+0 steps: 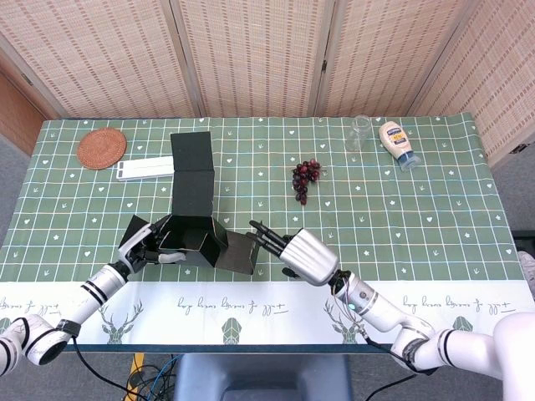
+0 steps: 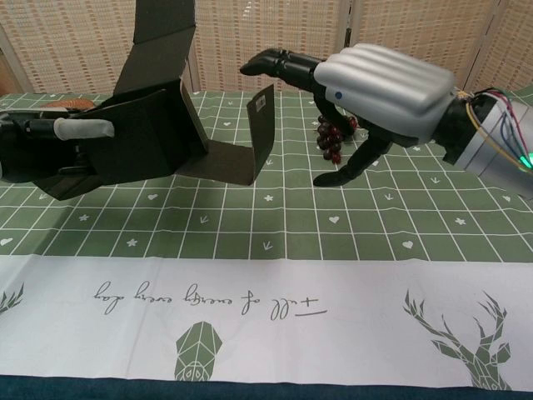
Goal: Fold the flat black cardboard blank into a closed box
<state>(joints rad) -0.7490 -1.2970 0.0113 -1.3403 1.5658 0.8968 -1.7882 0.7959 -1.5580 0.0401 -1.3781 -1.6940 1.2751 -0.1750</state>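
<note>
Black box (image 1: 194,234) half-folded, lid upright; left hand (image 1: 142,248) grips it; right hand (image 1: 288,248) spread, empty.

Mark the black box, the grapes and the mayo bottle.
black box (image 1: 191,242): head view, on its open body near the left hand.
grapes (image 1: 305,175): head view, middle of the bunch.
mayo bottle (image 1: 396,141): head view, on its label.

Woven round coaster (image 1: 102,148) lies at 10 o'clock on the green patterned tablecloth (image 1: 435,209). White flat stand (image 1: 144,170) sits beside it. Grape bunch (image 1: 305,178) lies near center. Clear glass (image 1: 359,133) and sauce bottle (image 1: 398,144) occupy 1 o'clock.
</note>
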